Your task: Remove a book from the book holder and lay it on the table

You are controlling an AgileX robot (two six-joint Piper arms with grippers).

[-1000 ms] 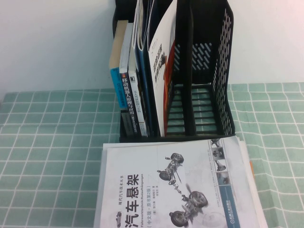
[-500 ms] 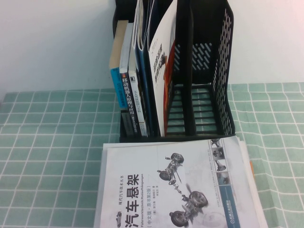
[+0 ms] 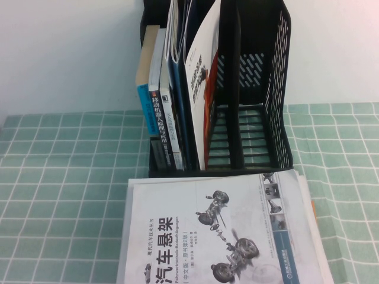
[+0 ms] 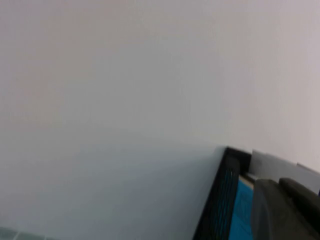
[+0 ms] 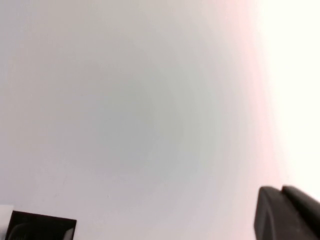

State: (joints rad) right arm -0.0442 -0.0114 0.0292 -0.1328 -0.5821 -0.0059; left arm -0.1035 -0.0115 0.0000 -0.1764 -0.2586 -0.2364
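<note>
Upright, the book [image 3: 200, 89] leans in the book holder [image 3: 278, 89] beside two empty slots; right gripper [image 5: 287, 212] clenched off-table, left gripper [image 4: 285, 210] also shut.

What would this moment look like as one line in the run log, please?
book: upright in book holder | left gripper: off table, near holder | right gripper: shut, empty, facing wall

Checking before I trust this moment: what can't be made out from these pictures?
- Left gripper: cut off by the left wrist view's edge, blurred.
- Right gripper: shut, only a corner in the right wrist view.
- The book: cover mostly hidden inside the book holder.
- Both arms: outside the high view.
</note>
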